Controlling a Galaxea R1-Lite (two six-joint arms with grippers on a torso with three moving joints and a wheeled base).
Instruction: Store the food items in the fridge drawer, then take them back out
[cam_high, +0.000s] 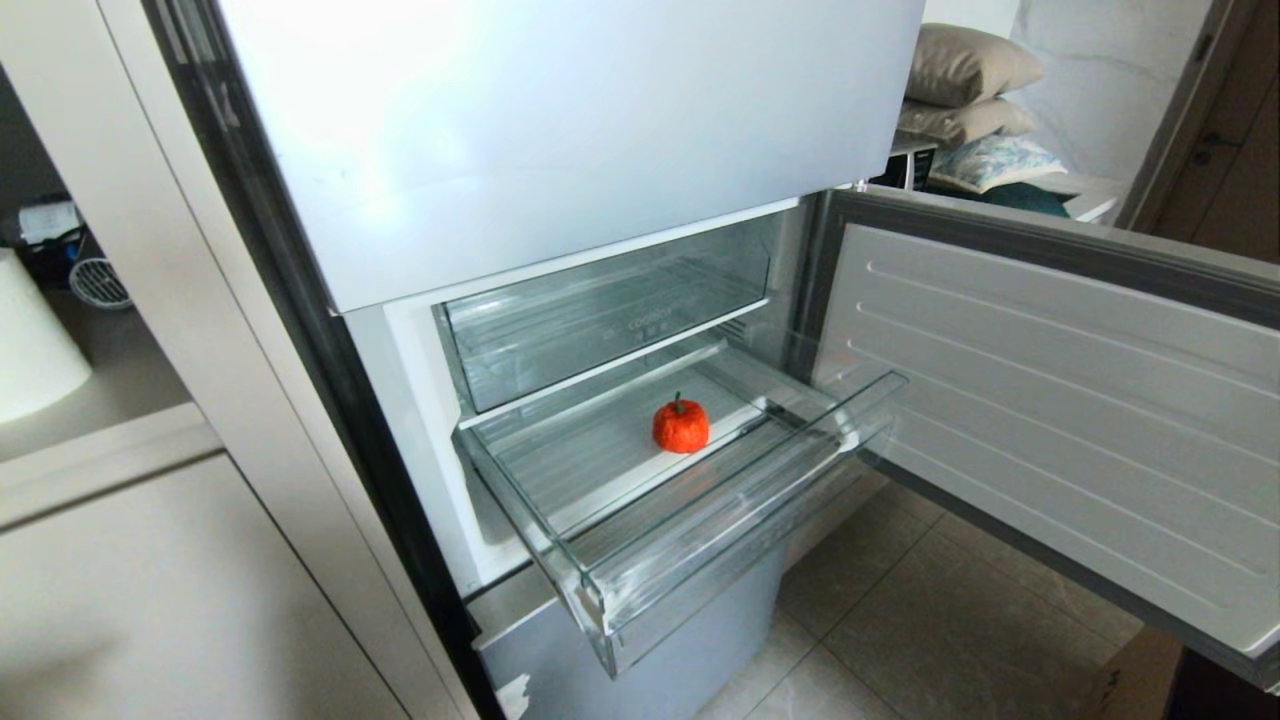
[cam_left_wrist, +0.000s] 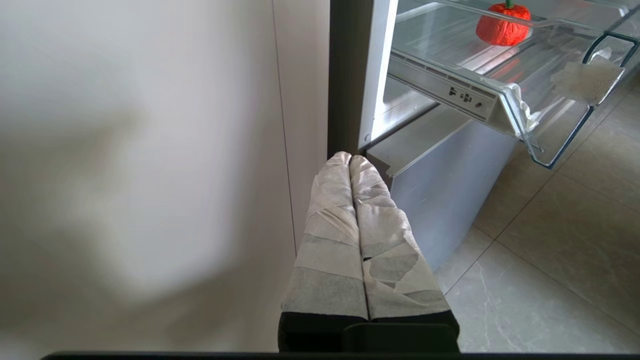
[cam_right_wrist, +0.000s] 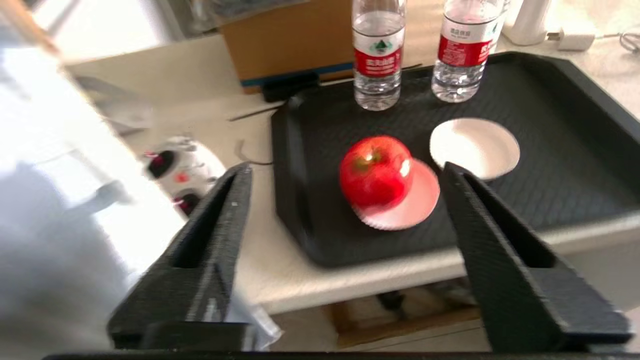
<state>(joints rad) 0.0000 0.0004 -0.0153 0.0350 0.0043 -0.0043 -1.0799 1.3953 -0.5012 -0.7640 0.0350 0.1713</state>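
The orange-red fruit (cam_high: 681, 426) sits alone on the ribbed floor of the fridge drawer (cam_high: 740, 540), about midway across and a little back from its clear front lip. The drawer is pulled well out under the shut clear bin (cam_high: 600, 320), and the fridge door (cam_high: 1060, 420) swings wide beside it, so the fruit is easy to reach from above; it looks stored already.

Away from the drawer, a red apple (cam_right_wrist: 376, 172) rests on a small pink disc (cam_right_wrist: 410, 200) in a black tray (cam_right_wrist: 575, 150), with a second, white disc (cam_right_wrist: 475, 147) beside it and two water bottles (cam_right_wrist: 377, 55) at the tray's far edge. I take the apple for the next item to bring over.

The right gripper (cam_right_wrist: 345, 190) hangs in front of that tray, fingers spread wide and empty, framing the apple without touching it. The left gripper (cam_left_wrist: 350, 162) is parked low beside the fridge's lower corner, below the drawer, its taped fingers (cam_left_wrist: 330, 240) pressed together on nothing.
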